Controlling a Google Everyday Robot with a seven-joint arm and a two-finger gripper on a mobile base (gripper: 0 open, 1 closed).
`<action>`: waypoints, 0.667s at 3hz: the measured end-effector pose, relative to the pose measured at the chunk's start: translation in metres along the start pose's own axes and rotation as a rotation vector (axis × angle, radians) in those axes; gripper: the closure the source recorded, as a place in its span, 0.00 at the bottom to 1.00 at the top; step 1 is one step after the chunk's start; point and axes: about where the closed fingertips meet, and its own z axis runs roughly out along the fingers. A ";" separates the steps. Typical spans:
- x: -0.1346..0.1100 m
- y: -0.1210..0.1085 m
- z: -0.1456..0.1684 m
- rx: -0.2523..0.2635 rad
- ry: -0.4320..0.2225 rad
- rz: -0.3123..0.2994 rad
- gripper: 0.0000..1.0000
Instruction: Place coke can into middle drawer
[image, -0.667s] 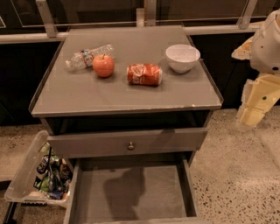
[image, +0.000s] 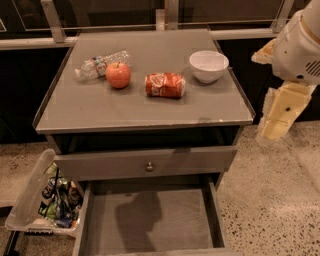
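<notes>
The coke can (image: 165, 85) lies on its side in the middle of the cabinet top (image: 145, 112), red-orange with white lettering. The middle drawer (image: 150, 220) is pulled out below, with a bare grey floor in shadow. My gripper (image: 277, 115) hangs at the right of the cabinet, off its edge and to the right of the can, holding nothing that I can see.
A red apple (image: 118, 75) and a clear plastic bottle (image: 100, 64) lie left of the can. A white bowl (image: 208, 65) stands to its right. The closed top drawer front has a small knob (image: 149, 166). A clear bin of packets (image: 45, 202) sits on the floor at the left.
My arm at the right has shifted slightly to the left. The can, apple, bottle, bowl and drawer have not moved.
</notes>
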 end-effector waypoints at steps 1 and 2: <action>-0.031 -0.009 0.015 0.001 -0.081 -0.073 0.00; -0.067 -0.018 0.027 0.006 -0.168 -0.141 0.00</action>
